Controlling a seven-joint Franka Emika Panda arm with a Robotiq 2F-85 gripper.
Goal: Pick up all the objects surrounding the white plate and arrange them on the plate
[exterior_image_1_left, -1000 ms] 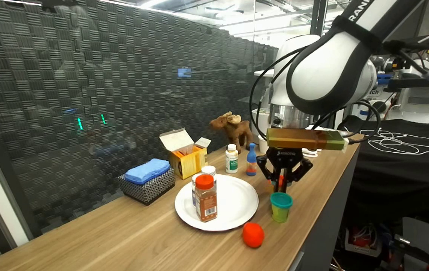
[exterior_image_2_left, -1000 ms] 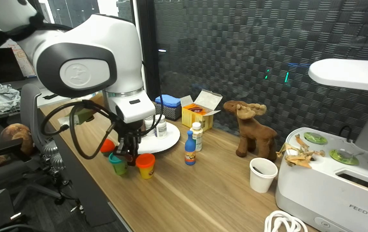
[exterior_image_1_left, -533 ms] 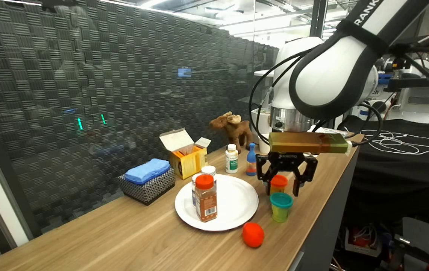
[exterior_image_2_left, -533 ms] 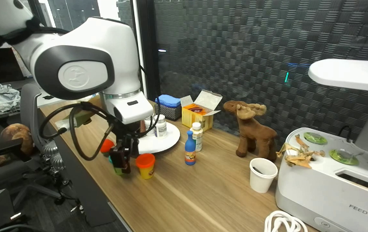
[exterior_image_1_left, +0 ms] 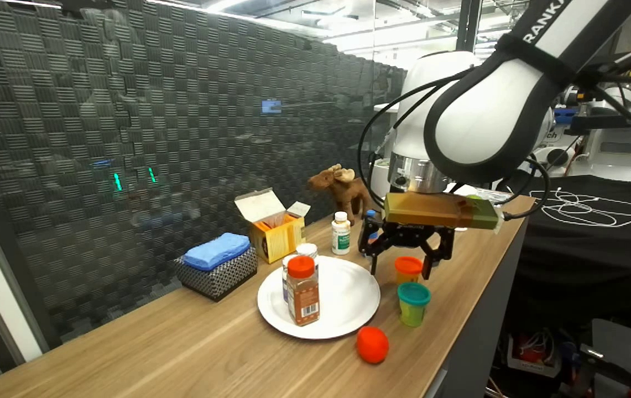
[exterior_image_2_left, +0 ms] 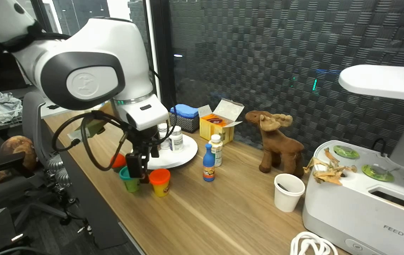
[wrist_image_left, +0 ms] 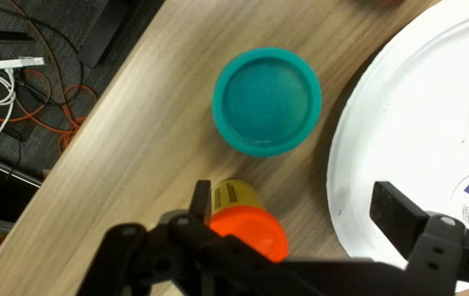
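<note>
My gripper [wrist_image_left: 298, 201] is wide open with nothing held, hanging above the table beside the plate. In the wrist view, its left finger [wrist_image_left: 200, 203] overlaps the edge of the orange-lidded yellow cup [wrist_image_left: 250, 230], while its right finger [wrist_image_left: 398, 218] is over the white plate [wrist_image_left: 382, 123]. The teal-lidded cup [exterior_image_1_left: 413, 304] stands upright close to the orange-lidded one, and an orange-red ball [exterior_image_1_left: 372, 345] lies by the plate's rim. On the plate are the red-capped spice jar [exterior_image_1_left: 303, 290] and two white pill bottles, one [exterior_image_2_left: 176, 139] clear in an exterior view.
Near the plate stand a blue bottle [exterior_image_2_left: 208, 164] and a green-labelled white bottle [exterior_image_1_left: 340, 235]. Behind are a yellow box [exterior_image_1_left: 276, 235], a patterned box with blue cloth [exterior_image_1_left: 217, 251] and a brown moose toy [exterior_image_2_left: 276, 141]. A paper cup [exterior_image_2_left: 288, 193] stands farther off. The table edge runs near the cups.
The gripper has gone from shut to wide open. It first dipped beside the cups, then rose a little and shifted toward the plate and blue bottle. The cups and ball stayed put.
</note>
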